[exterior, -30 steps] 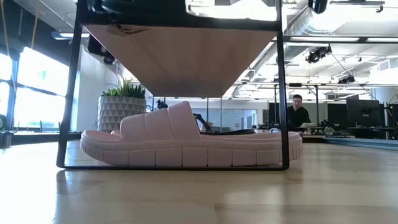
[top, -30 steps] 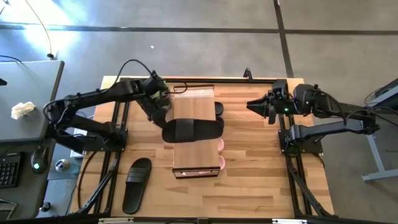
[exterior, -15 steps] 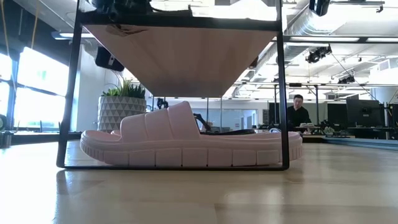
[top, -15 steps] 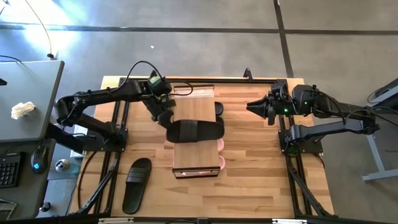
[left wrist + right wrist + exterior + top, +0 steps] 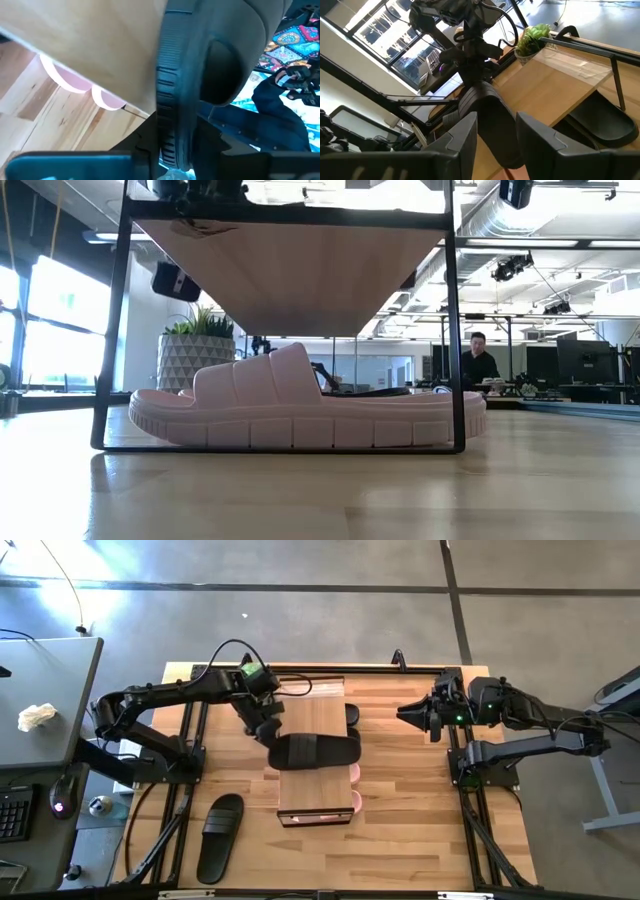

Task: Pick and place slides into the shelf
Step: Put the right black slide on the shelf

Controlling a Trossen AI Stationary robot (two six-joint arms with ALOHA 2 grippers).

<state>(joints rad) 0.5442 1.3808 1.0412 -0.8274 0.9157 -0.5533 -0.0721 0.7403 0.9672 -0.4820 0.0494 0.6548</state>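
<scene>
Left gripper [image 5: 268,730] at black slide [image 5: 312,750] toe, atop shelf [image 5: 312,710].

Grey concrete floor [image 5: 300,630], bright windows [image 5: 50,310], potted plant [image 5: 195,345] behind.

The left gripper [image 5: 270,728] has lowered its black slide [image 5: 312,750], still overhanging the shelf [image 5: 312,705] top's left edge, to lie squarely across the plank, heel toward the right edge.
</scene>
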